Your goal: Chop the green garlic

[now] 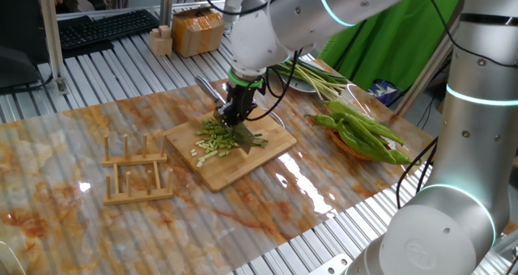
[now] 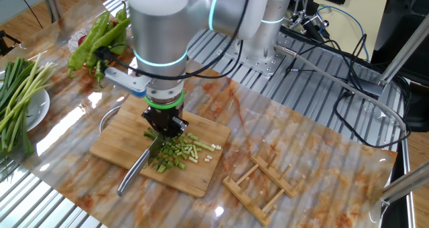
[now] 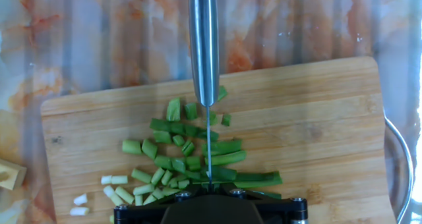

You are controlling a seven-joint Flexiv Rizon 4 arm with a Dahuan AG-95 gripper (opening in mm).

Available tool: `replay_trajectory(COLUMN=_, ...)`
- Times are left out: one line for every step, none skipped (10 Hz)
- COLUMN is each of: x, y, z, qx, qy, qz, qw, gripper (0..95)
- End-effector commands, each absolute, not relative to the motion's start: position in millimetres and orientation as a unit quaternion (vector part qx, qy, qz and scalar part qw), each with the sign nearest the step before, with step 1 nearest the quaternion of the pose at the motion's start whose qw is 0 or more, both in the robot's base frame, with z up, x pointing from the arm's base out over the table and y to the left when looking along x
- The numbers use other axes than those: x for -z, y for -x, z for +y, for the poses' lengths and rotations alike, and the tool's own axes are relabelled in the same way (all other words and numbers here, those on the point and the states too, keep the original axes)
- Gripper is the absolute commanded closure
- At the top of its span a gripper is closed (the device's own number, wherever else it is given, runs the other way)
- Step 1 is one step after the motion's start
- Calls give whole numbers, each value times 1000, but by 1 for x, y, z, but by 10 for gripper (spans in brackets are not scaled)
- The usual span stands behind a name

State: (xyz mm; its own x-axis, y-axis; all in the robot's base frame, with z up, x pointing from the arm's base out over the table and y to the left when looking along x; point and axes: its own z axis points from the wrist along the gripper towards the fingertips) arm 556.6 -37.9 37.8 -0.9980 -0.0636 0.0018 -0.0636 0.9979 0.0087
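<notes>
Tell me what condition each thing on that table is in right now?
green garlic: mostly chopped into short bits, a few longer pieces left
knife: held edge-down among the bits
gripper: shut on the knife
cutting board: flat under the garlic
peppers: whole, piled
long stalks: uncut, on a plate
wooden rack: empty

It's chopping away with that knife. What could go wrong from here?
Cut bits of green garlic already lie scattered; some pale ones sit near the cutting board's edge, so further chops might flick them onto the table. The knife is clamped in the gripper; a slightly tilted blade may leave the longer pieces uncut.
</notes>
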Motion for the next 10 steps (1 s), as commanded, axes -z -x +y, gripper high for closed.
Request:
replay_trajectory(x=-55, y=-553, z=-39, qx=3, qy=-31, qz=-1000, qw=1, gripper=950)
replay_trajectory(x=-59, y=-553, z=-39, qx=0, qy=-29, qz=-1000, qw=1, gripper=950)
replay_trajectory(x=-62, y=-552, z=-40, qx=-1, qy=-28, qz=-1000, qw=2, gripper=950)
replay_trajectory(x=-66, y=-552, z=-40, qx=-3, qy=-27, qz=-1000, qw=2, gripper=950)
replay_trajectory(x=-72, y=-552, z=-41, qx=-3, qy=-25, qz=-1000, qw=4, gripper=950)
replay_trajectory(x=-72, y=-551, z=-41, qx=-2, qy=-25, qz=-1000, qw=5, gripper=950)
replay_trajectory(x=-65, y=-552, z=-40, qx=1, qy=-25, qz=-1000, qw=3, gripper=950)
replay_trajectory(x=-58, y=-553, z=-39, qx=4, qy=-25, qz=-1000, qw=0, gripper=950)
replay_trajectory(x=-44, y=-553, z=-38, qx=8, qy=-26, qz=-1000, qw=-3, gripper=950)
replay_trajectory(x=-27, y=-553, z=-38, qx=14, qy=-24, qz=-1000, qw=-14, gripper=950)
